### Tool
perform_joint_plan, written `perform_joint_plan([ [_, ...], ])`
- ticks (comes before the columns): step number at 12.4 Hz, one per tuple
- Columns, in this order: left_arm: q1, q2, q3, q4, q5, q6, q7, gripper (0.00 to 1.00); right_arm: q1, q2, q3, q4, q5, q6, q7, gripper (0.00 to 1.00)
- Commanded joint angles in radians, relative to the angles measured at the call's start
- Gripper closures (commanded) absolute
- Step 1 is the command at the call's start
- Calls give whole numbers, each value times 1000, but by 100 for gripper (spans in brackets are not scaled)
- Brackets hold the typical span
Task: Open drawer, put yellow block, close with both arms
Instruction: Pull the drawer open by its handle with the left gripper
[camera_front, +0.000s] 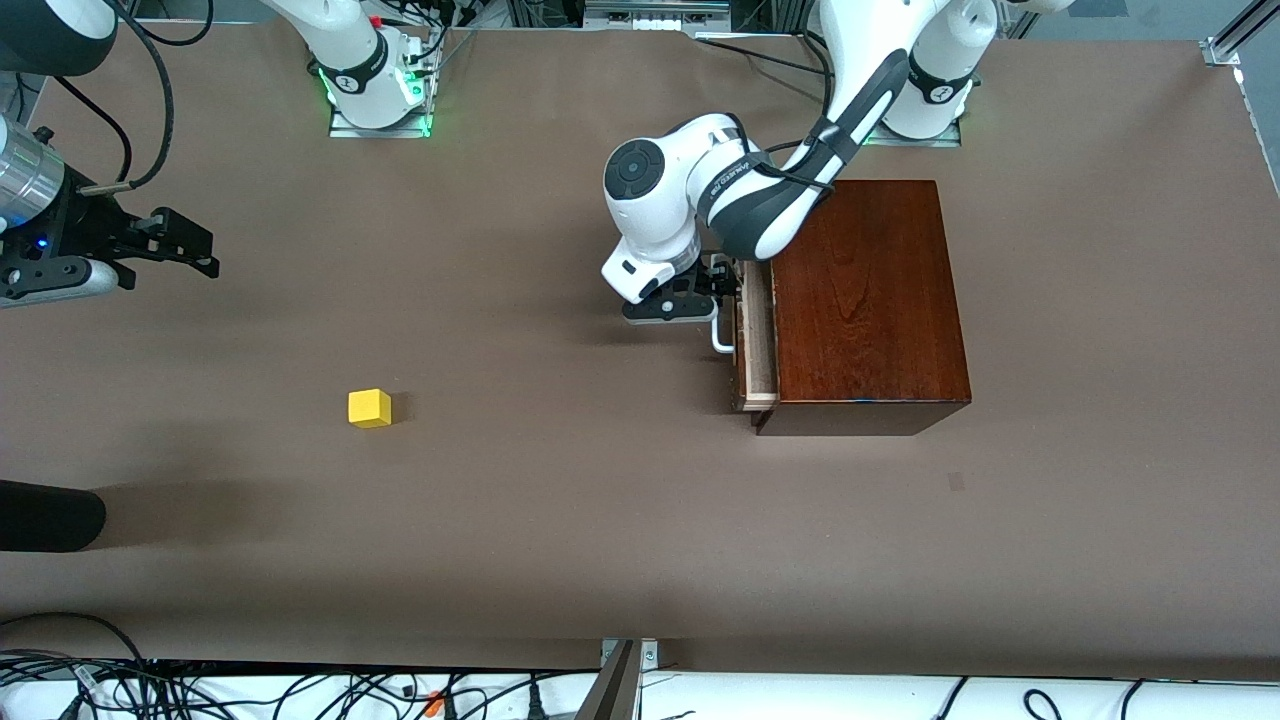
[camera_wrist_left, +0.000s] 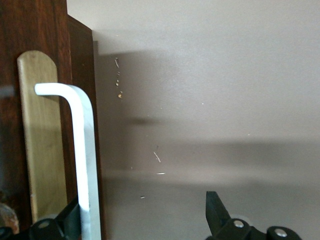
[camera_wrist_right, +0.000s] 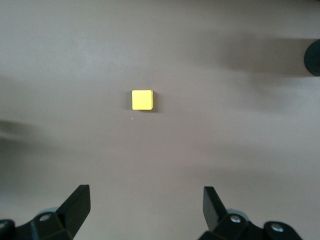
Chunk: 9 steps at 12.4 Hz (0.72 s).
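Note:
The dark wooden box (camera_front: 860, 300) stands toward the left arm's end of the table. Its drawer (camera_front: 757, 330) is pulled out a little, showing a pale strip of its inside. My left gripper (camera_front: 715, 285) is at the drawer front, open, with the white bar handle (camera_wrist_left: 82, 150) between its fingers, close to one finger (camera_wrist_left: 70, 220). The yellow block (camera_front: 369, 408) lies alone on the table toward the right arm's end. My right gripper (camera_front: 205, 250) hangs open over that end, holding nothing. In its wrist view the yellow block (camera_wrist_right: 142, 100) lies well apart from the right gripper (camera_wrist_right: 145, 205).
A black rounded object (camera_front: 40, 515) pokes in over the table edge at the right arm's end, nearer the front camera than the block. Cables (camera_front: 200, 690) and a metal bracket (camera_front: 625, 680) run along the near edge. The brown tabletop (camera_front: 560, 480) spreads between block and box.

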Motion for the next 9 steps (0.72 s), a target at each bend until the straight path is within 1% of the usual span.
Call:
perform_joint_plan([
  [1,-29,25,-3,39,-48,21,-22,0,-3,8,3,22,-1,-8,0,0],
  [5,-32,33,-3,71,-106,69,-23,0,-1,7,4,22,-1,-8,0,0],
  [9,-30,31,-3,73,-104,69,-21,0,-1,8,3,22,2,-11,9,0],
])
